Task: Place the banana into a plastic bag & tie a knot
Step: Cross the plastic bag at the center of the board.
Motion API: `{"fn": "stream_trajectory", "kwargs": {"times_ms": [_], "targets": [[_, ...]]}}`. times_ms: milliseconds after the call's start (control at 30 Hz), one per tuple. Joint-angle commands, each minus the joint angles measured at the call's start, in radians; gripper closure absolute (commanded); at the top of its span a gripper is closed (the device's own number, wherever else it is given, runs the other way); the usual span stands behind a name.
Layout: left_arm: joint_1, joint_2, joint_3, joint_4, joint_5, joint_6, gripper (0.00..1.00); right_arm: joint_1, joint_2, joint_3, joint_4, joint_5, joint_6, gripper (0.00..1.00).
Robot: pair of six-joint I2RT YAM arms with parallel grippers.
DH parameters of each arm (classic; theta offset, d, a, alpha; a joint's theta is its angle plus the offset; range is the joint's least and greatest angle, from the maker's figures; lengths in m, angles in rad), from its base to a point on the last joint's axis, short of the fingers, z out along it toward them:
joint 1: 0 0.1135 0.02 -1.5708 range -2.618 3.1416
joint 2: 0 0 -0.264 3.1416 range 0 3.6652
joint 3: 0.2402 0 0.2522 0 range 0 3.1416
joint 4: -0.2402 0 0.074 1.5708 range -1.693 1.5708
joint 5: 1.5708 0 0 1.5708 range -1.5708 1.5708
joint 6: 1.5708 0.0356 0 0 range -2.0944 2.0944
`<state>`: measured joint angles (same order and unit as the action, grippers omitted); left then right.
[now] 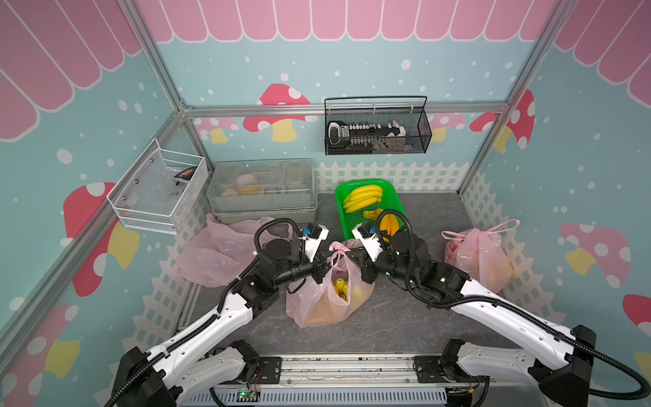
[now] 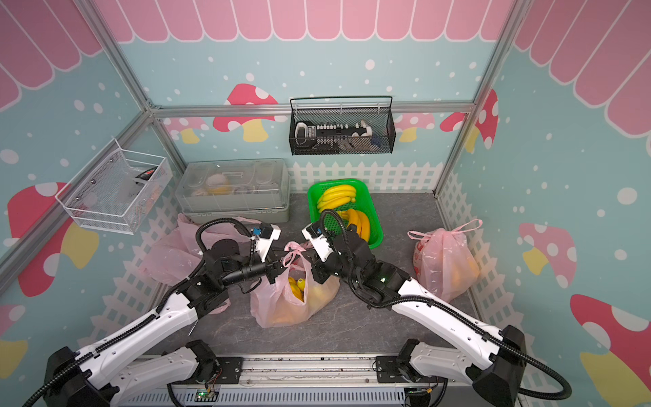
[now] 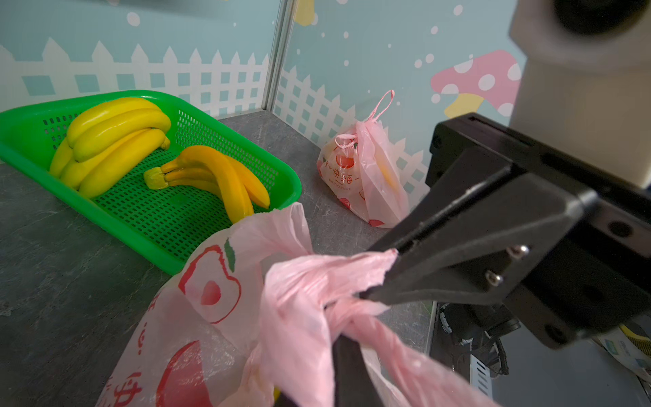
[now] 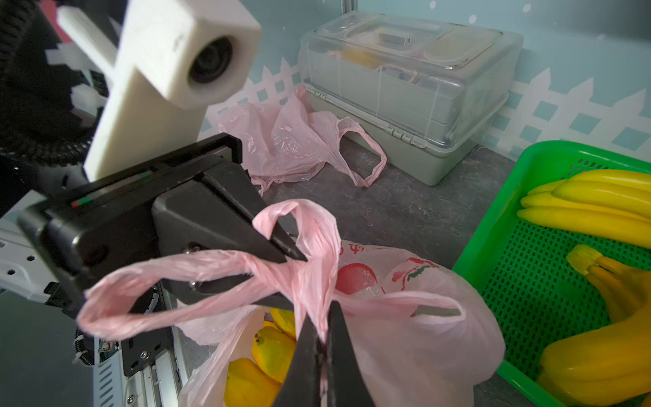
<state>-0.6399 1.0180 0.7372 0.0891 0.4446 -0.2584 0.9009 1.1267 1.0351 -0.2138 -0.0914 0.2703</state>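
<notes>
A pink plastic bag (image 1: 327, 306) stands mid-table with its mouth open. Yellow bananas (image 1: 340, 287) lie inside it and show in the right wrist view too, bananas (image 4: 271, 349). The bag's two handles (image 4: 310, 267) cross and twist round each other above the mouth. My left gripper (image 1: 326, 262) is shut on one handle; in the right wrist view the left gripper (image 4: 292, 255) pinches a loop. From the opposite side, my right gripper (image 1: 348, 251) is shut on the other handle, and the right gripper (image 4: 322, 327) shows pink film squeezed between its fingers.
A green basket (image 1: 339, 208) with banana bunches (image 1: 363, 197) stands just behind the right arm. A tied pink bag (image 1: 479, 257) sits at the right wall. An empty pink bag (image 1: 215, 253) lies at left, before a clear lidded box (image 1: 262, 190).
</notes>
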Motion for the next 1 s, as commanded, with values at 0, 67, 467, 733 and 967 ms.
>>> {"fn": "stream_trajectory", "kwargs": {"times_ms": [0,67,467,733,967], "targets": [[0.019,-0.017,-0.016,0.007,-0.079,-0.014,0.99,0.045,0.006,-0.024,-0.033,0.056,0.038,1.00],[0.019,-0.029,-0.027,0.006,-0.090,-0.020,0.98,0.057,0.005,-0.039,-0.038,0.081,0.052,1.00],[0.019,-0.044,-0.048,-0.004,-0.081,-0.044,0.92,0.087,0.056,-0.090,0.009,0.143,0.170,0.99],[0.004,-0.119,-0.134,0.010,-0.062,-0.070,0.82,0.087,0.076,-0.057,0.082,0.203,0.199,0.99],[0.004,-0.120,-0.135,0.001,-0.098,-0.097,0.82,0.097,0.084,-0.037,0.072,0.181,0.173,1.00]]}}
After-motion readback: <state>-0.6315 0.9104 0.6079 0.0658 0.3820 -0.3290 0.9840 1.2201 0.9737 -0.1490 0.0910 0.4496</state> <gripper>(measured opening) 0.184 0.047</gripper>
